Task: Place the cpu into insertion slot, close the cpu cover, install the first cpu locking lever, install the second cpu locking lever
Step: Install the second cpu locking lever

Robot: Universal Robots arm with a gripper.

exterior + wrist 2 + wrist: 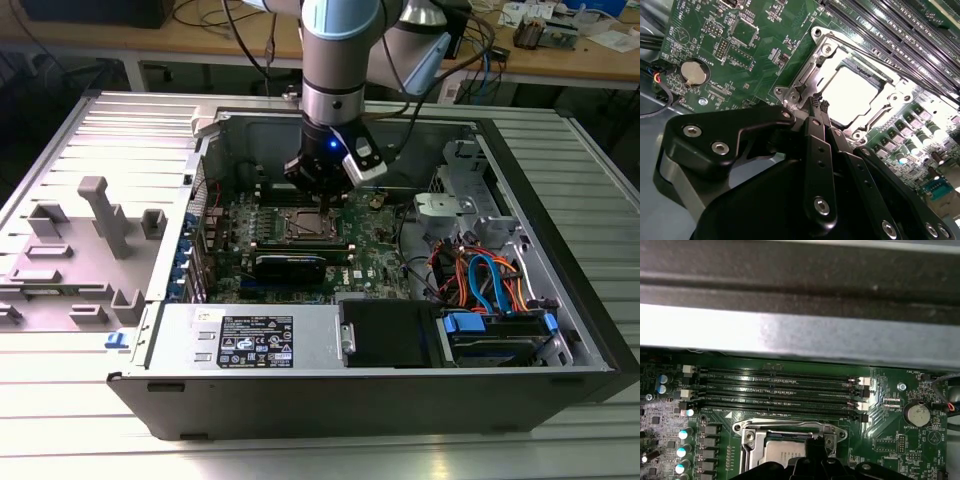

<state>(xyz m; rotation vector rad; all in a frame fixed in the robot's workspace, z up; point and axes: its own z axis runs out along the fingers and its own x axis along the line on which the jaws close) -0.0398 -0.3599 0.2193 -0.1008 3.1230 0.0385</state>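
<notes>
Green board (740, 60), bright silver cpu (852, 92)

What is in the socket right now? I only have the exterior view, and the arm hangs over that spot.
Observer: The cpu. Its silver top shows in the second wrist view.
Operator: Is the cover down?
Observer: It looks so. In both wrist views the cpu cover lies flat, framing the chip.
Operator: And the gripper?
Observer: The gripper has its tips drawn together right at the cover's edge, on the side toward the coin cell.
</notes>
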